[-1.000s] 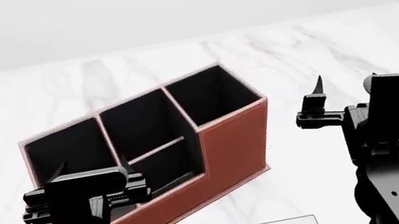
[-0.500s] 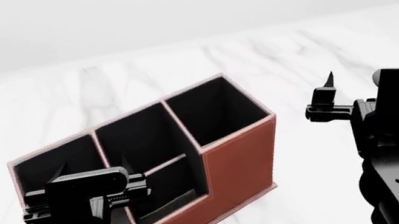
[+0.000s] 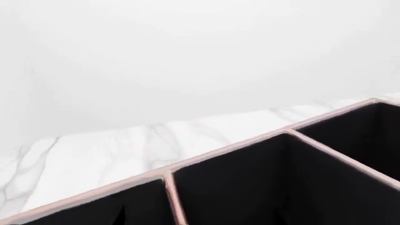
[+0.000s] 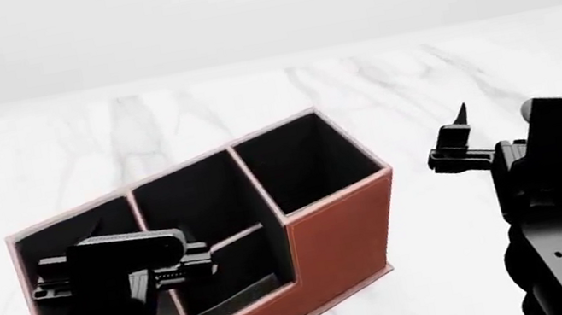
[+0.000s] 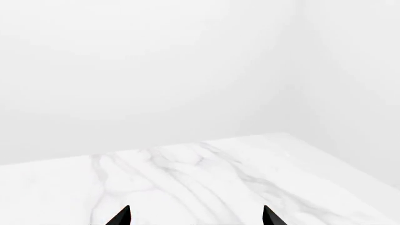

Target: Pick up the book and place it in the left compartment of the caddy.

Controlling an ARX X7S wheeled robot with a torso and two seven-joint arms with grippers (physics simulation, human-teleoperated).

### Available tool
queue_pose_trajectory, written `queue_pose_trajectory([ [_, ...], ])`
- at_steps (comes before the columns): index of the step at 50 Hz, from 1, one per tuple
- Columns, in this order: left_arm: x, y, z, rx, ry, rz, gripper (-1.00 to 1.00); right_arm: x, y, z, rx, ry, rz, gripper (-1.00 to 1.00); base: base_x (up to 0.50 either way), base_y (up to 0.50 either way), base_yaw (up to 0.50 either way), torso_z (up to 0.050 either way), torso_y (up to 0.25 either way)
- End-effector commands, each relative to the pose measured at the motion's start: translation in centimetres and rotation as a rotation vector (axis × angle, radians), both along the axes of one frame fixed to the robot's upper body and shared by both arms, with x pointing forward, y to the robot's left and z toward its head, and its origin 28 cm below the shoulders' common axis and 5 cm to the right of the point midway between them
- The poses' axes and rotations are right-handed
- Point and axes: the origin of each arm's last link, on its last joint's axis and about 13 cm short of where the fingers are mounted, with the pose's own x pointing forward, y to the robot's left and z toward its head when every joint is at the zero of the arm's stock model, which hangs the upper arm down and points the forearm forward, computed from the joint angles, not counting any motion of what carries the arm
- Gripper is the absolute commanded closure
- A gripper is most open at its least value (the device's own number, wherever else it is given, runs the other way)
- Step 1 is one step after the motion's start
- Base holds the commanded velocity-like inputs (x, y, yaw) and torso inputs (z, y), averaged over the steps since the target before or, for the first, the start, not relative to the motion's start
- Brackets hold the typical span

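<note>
- Book: out of sight in all three current views.
- Caddy [image 4: 328, 227] standing empty and skewed on the marble table [image 4: 247, 98]; left compartment [image 4: 70, 242] partly hidden behind the left gripper [image 4: 114, 260].
- Left gripper above the caddy's near left end; finger state not discernible.
- Right gripper [image 5: 195, 216] well right of the caddy, fingertips [image 5: 122, 216] spread apart, holding nothing.

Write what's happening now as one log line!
book: not in view | caddy: empty | left hand: over caddy | right hand: open, holding nothing
</note>
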Motion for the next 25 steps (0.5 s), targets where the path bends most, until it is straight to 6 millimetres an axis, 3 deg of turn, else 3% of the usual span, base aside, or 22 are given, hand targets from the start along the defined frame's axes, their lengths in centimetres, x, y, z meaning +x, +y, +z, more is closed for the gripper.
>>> queue_pose_trajectory([
  [1, -1.3, 0.2, 3.8, 0.071, 0.064, -0.232, -1.0, 0.1, 0.1, 0.0, -0.005, 0.006, 0.013, -1.0, 0.0, 0.0, 0.0, 0.0, 0.0],
  [4, -1.7, 0.8, 6.1, 0.041, 0.16, -0.446, -1.0, 0.1, 0.2, -0.1, -0.01, 0.006, 0.018, -1.0, 0.0, 0.0, 0.0, 0.0, 0.0],
  [9, -1.9, 1.8, 8.5, 0.036, 0.223, -0.57, -1.0, 0.3, 0.2, -0.1, -0.006, 0.008, 0.017, -1.0, 0.0, 0.0, 0.0, 0.0, 0.0],
  [14, -2.4, 1.8, 9.8, 0.148, 0.236, -0.678, -1.0, 0.3, 0.2, -0.1, -0.012, 0.007, 0.021, -1.0, 0.0, 0.0, 0.0, 0.0, 0.0],
  [25, -2.8, 2.2, 11.6, 0.162, 0.404, -0.988, -1.0, 0.5, 0.2, 0.1, -0.014, 0.01, 0.019, -1.0, 0.0, 0.0, 0.0, 0.0, 0.0],
])
